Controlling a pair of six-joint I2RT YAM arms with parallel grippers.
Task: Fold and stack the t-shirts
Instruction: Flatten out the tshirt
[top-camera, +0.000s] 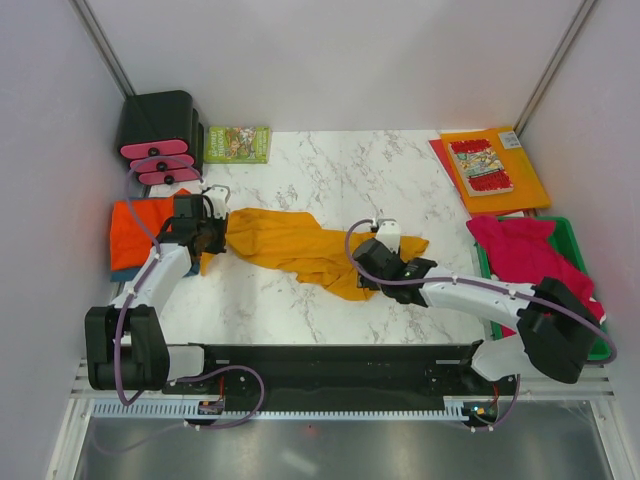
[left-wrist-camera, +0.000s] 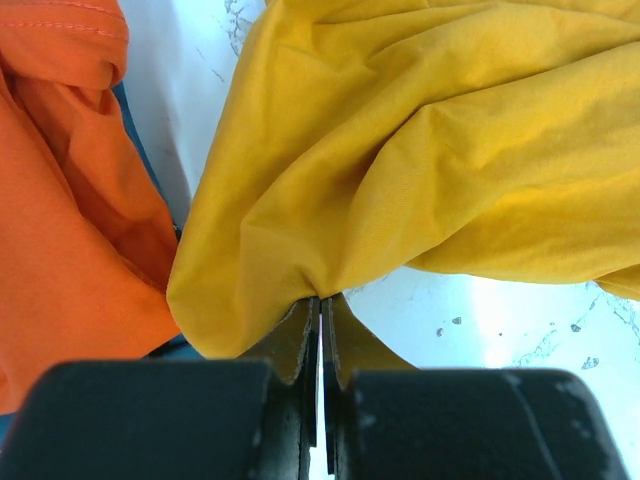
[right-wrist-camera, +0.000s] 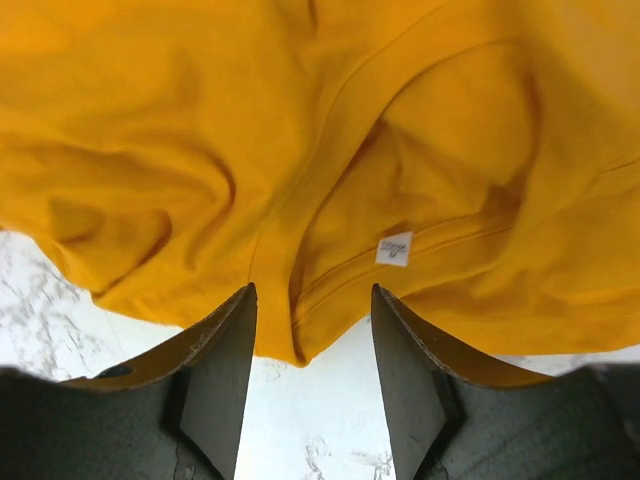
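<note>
The mustard t-shirt (top-camera: 300, 248) lies crumpled across the middle of the marble table. My left gripper (top-camera: 212, 238) is shut on its left edge, a fold of yellow cloth (left-wrist-camera: 300, 250) pinched between the fingertips. My right gripper (top-camera: 372, 262) is open at the shirt's right end, its fingers on either side of the collar with the white size tag (right-wrist-camera: 394, 249), just above the table. A folded red-orange t-shirt (top-camera: 135, 230) lies at the left on a blue one, whose edge barely shows; the red-orange cloth (left-wrist-camera: 70, 230) shows beside the mustard one. Crimson-pink t-shirts (top-camera: 520, 250) lie in the green bin.
A green bin (top-camera: 580, 250) stands at the right edge. A stiff orange folder with a comic book (top-camera: 495, 170) lies at the back right. A black stand with pink pads (top-camera: 158, 135) and a green booklet (top-camera: 238, 144) sit at the back left. Walls close both sides.
</note>
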